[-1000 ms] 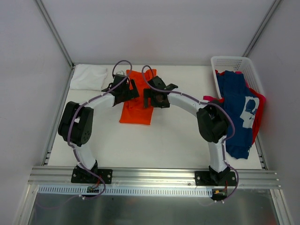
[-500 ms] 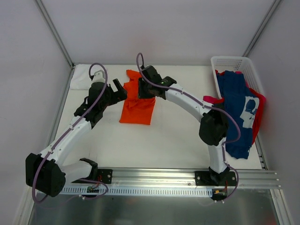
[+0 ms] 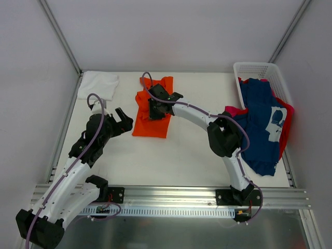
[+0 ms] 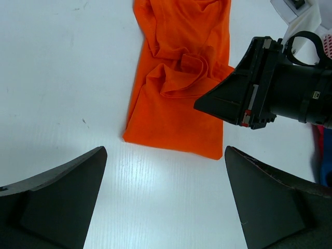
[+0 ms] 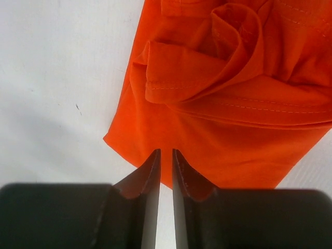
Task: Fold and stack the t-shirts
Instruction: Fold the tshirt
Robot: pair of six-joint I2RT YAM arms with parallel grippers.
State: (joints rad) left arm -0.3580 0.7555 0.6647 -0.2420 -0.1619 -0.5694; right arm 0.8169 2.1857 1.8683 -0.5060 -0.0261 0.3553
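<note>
The bright orange t-shirt lies roughly folded on the table's far middle, with rumpled folds on top. My right gripper hovers over its middle. In the right wrist view the right gripper has its jaws drawn almost together, only a thin slit between them, with no cloth in that slit. My left gripper stands wide open to the left of the shirt, over bare table. A white t-shirt lies folded at the far left corner. The navy printed t-shirt and a pink-red one hang over the basket.
The white lattice basket stands at the far right against the wall. The right arm's black wrist shows in the left wrist view, over the orange t-shirt's right edge. White walls close in the table on three sides.
The left arm has pulled back toward the near left, off the orange t-shirt, staying open. The right gripper has slid left over the shirt and drawn its jaws together.
</note>
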